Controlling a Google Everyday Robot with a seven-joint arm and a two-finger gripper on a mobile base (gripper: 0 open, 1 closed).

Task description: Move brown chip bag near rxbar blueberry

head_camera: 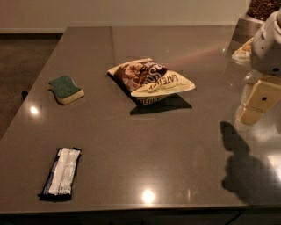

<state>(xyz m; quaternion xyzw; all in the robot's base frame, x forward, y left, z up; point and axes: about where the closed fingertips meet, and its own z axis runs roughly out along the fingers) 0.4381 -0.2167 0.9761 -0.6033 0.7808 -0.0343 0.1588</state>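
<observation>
The brown chip bag (149,80) lies on the grey table (145,145) at centre back, its dark picture panel to the left and its cream-yellow end pointing right. The rxbar blueberry (62,172), dark with a wide white stripe, lies flat near the front left edge. My gripper (257,104) hangs above the table at the far right, well clear of the bag and holding nothing. Its shadow falls on the table below it.
A green-topped cream sponge (66,89) lies at the left, between the bag and the table's left edge. A container of dark beans (263,9) and a light object (242,52) stand at the back right corner. The floor drops away on the left.
</observation>
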